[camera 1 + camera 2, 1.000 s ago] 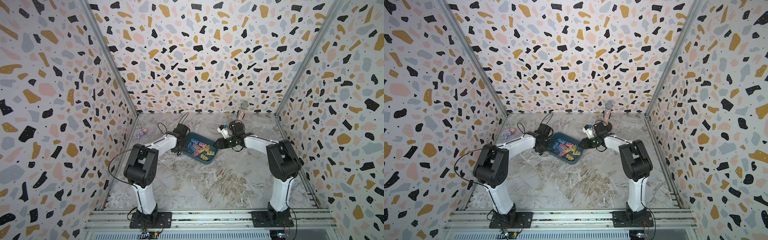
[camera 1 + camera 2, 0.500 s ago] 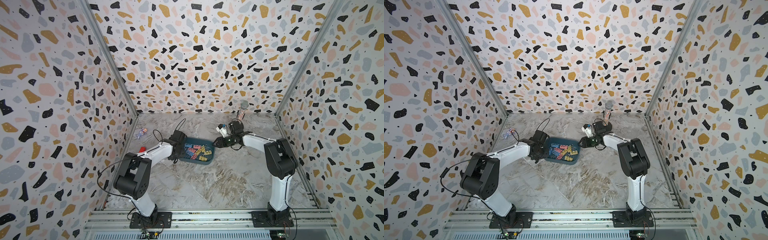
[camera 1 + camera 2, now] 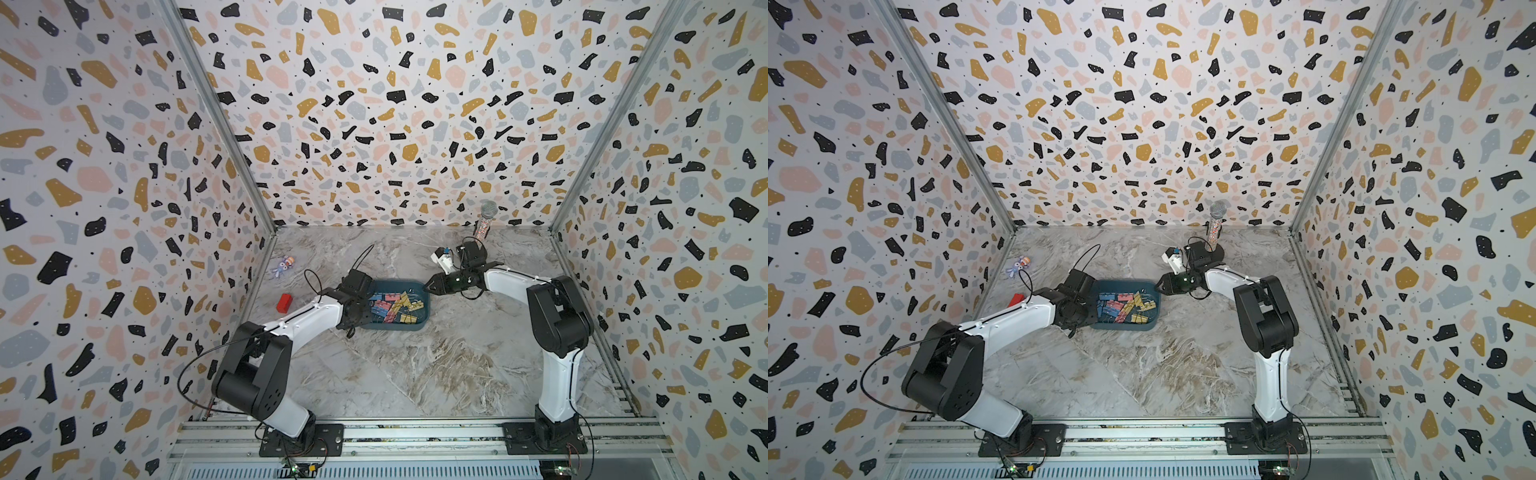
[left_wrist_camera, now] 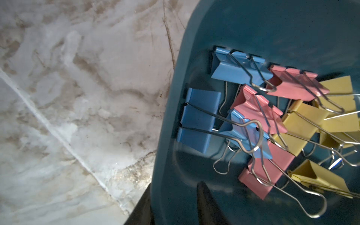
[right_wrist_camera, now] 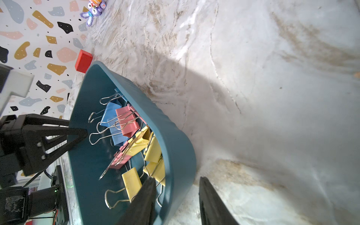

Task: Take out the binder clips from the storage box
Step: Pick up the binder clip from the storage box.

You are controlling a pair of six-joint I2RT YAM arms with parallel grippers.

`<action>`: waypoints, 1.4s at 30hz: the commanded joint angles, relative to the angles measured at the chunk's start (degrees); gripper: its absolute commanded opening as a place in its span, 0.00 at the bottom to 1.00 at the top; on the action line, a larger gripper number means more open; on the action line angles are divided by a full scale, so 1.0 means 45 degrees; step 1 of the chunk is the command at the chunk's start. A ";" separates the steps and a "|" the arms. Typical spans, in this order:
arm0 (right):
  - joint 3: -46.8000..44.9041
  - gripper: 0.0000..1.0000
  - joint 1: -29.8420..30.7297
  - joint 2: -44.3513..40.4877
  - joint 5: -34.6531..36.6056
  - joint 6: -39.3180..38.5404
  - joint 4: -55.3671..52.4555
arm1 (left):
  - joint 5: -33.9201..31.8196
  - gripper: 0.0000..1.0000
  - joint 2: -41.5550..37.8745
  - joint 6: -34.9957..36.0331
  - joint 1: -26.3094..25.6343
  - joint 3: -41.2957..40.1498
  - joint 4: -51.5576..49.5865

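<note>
Binder clips (image 4: 255, 111), pink, yellow and blue, inside teal storage box (image 4: 272, 27)

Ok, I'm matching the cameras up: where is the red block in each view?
Top view: red block, left of the storage box.
Top view: same place, partly behind the left arm.
Left wrist: not in it.
Right wrist: beyond the box's corner, by the wall.
Shared landmark: the storage box.

The storage box (image 3: 395, 326) now lies square to the back wall (image 3: 395, 124); a second ago it sat cornerwise. My left arm (image 3: 307, 318) has sunk, its elbow lower and further out, so the red block (image 3: 284, 302) shows again. My right gripper (image 3: 426, 286) has edged inward to the box's far right corner.
</note>
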 commanded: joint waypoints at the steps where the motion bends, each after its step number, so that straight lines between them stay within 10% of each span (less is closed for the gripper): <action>1: 0.0509 0.41 0.0049 -0.0327 0.0161 -0.0133 -0.0382 | -0.0400 0.45 -0.0568 -0.0170 -0.0100 -0.0136 0.0006; 21: 0.0512 0.58 0.0526 -0.3636 0.2663 -0.4407 -0.2763 | -0.2380 0.81 -0.2606 0.1541 0.0659 0.0898 -0.0359; 42: 0.2722 0.37 0.4062 -0.0462 0.5327 -0.9453 -0.2850 | 0.2427 0.59 0.0120 0.2865 0.2532 0.0536 0.2926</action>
